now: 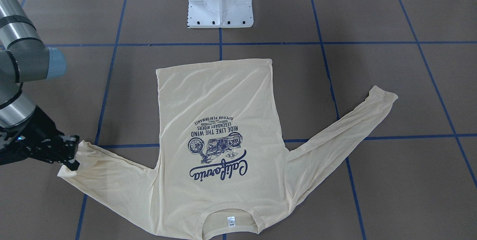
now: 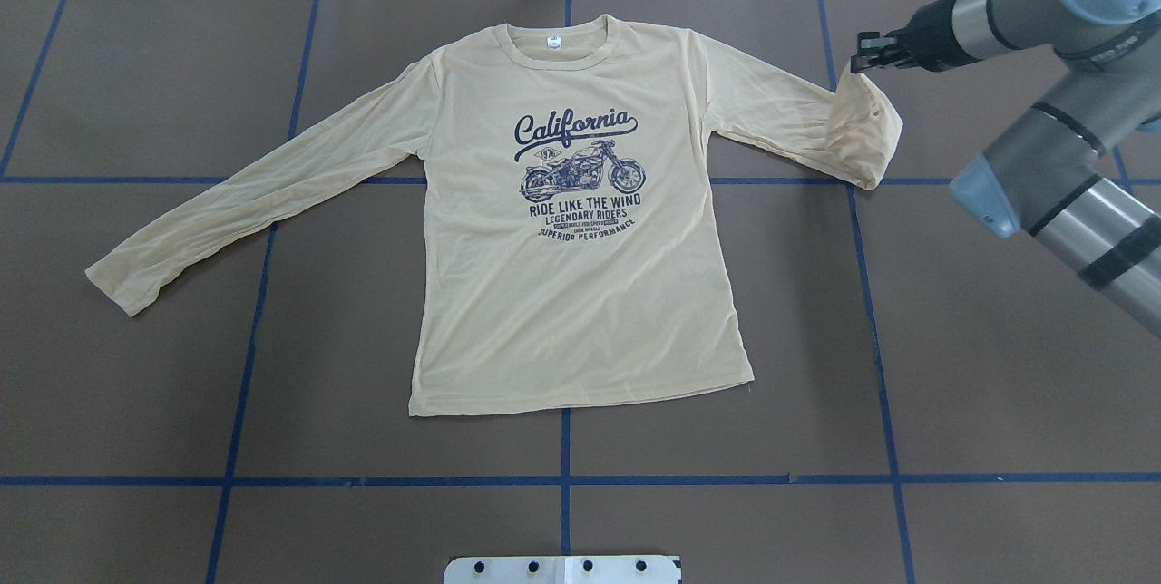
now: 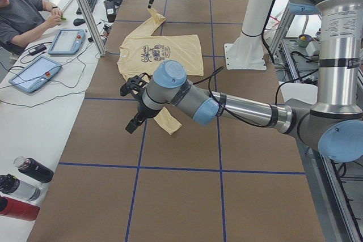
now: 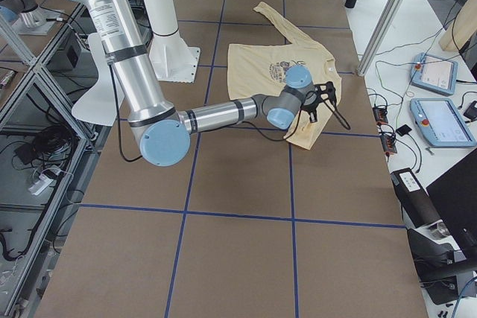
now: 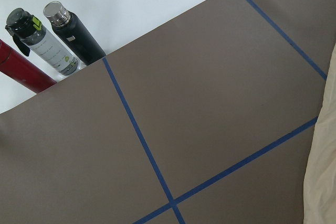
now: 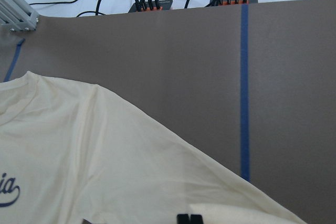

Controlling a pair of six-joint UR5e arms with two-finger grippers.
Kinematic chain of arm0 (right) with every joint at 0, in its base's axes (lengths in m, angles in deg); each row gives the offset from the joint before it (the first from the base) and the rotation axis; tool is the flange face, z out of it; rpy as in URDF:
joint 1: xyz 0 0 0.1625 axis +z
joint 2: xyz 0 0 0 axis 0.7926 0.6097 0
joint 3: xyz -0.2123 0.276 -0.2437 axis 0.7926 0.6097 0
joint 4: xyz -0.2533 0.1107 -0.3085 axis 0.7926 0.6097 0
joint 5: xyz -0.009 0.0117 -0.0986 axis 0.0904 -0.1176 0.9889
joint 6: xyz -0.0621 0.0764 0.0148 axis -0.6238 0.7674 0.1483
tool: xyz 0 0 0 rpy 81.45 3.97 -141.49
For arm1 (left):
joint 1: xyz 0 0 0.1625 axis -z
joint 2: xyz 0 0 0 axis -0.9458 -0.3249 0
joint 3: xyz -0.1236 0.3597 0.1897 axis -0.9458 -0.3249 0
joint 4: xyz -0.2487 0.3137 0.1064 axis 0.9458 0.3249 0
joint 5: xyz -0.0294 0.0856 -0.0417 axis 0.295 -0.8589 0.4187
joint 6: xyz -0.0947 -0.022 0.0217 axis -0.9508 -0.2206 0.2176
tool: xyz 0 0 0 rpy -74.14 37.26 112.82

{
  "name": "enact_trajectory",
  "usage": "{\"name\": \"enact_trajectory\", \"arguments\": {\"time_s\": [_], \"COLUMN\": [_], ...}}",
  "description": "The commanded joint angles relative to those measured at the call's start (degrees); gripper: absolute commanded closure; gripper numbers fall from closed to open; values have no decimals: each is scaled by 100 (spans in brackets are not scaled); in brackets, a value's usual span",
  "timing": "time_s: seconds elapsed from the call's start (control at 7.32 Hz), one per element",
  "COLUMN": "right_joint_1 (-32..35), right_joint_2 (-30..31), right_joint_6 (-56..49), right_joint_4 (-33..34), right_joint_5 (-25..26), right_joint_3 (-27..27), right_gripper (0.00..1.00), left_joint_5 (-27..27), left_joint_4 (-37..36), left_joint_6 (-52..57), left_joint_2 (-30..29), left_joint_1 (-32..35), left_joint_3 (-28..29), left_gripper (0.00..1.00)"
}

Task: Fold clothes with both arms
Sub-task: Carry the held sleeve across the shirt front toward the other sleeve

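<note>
The pale cream-yellow long-sleeved shirt (image 2: 571, 276) lies flat and print-up on the brown table, its neck label (image 2: 551, 42) at the far edge. One sleeve (image 2: 245, 203) stretches out flat toward my left side. The other sleeve (image 2: 853, 131) is lifted at its cuff, and my right gripper (image 2: 860, 58) is shut on that cuff; in the front-facing view that gripper (image 1: 74, 154) is at the sleeve's end. In the exterior left view my left gripper (image 3: 133, 109) hovers beside the flat sleeve's end; I cannot tell whether it is open or shut. Its wrist view shows only the shirt's edge (image 5: 323, 182).
The white pedestal base (image 1: 220, 5) stands at the robot's side of the table. Blue tape lines (image 2: 564, 480) grid the surface. Three bottles (image 5: 52, 40) stand off the table's left end. Tablets (image 3: 34, 72) and a seated person (image 3: 22, 18) are at the side bench.
</note>
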Motion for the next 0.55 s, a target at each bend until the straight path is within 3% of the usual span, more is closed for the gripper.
{"name": "enact_trajectory", "arguments": {"time_s": [0.0,0.14,0.27,0.41], "right_joint_1": [-653,-1012,-1294,-1497], "right_joint_2": [-1102,-1612,-2296,-3138], "right_joint_6": [456,631,798,1078], "right_joint_4": [994,1216,1235,1236], "right_joint_5": [751,1285,1638,1825], "right_joint_3": [28,168,735,1628], "right_gripper": [100,100,100,100], "left_joint_5": [-7,-7,-7,-7], "left_joint_4": [0,0,0,-9], "left_joint_6": [-1,-27,-80,-80], "left_joint_2": [0,0,0,0], "left_joint_1": [-13,5,-13,5], "left_joint_3": [9,9,9,26], "left_gripper": [0,0,0,0]}}
